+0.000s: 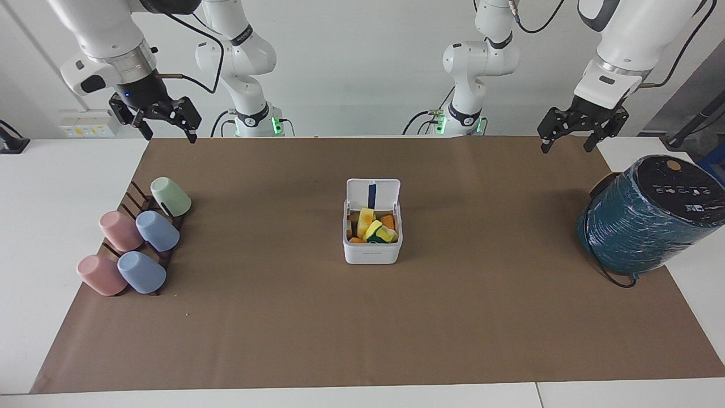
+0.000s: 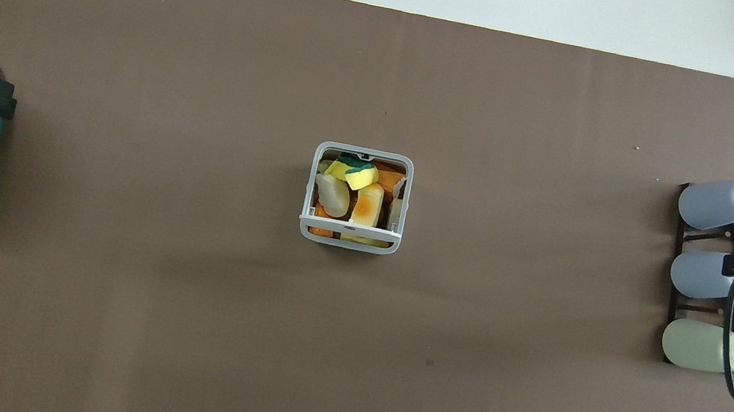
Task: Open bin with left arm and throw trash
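we find the bin (image 1: 372, 226) open at tabletop centre, trash (image 1: 374, 228) inside; left gripper (image 1: 583, 137) at two o'clock and right gripper (image 1: 164, 126) at ten hang released, so we should simply hold clear.

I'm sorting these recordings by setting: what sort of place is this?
Most likely a robotics lab test bench, not a home: two white arms mounted at a white table, a brown paper sheet taped over it, and staged props, a small bin of scraps and racked pastel cups.

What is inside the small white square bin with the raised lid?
The small white square bin holds yellow, orange, cream and green-edged sponge scraps, piled to the rim. Anything beneath that top layer is covered.
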Motion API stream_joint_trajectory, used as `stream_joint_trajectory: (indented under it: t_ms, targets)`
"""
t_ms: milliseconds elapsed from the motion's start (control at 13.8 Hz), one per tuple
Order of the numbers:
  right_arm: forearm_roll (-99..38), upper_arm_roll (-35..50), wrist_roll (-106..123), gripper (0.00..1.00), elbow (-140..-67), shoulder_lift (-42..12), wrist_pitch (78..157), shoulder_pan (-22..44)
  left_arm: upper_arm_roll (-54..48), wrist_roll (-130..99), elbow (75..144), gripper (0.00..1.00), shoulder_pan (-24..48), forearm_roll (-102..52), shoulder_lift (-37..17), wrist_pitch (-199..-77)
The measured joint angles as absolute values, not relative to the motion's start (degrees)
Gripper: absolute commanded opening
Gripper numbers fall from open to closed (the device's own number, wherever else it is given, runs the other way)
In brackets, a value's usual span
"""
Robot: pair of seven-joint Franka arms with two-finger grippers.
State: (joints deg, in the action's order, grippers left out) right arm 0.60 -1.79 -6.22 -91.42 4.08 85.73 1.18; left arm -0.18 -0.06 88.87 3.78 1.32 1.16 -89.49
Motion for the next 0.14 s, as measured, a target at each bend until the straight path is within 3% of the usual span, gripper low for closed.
stream_joint_trajectory:
  t_ms: [144]
  targets:
    - [0.6, -1.7, -6.2, 1.0, -91.4, 4.1, 85.9, 1.2, -0.2, -0.1, 88.9, 1.0, 3.2, 1.3, 1.2, -89.5]
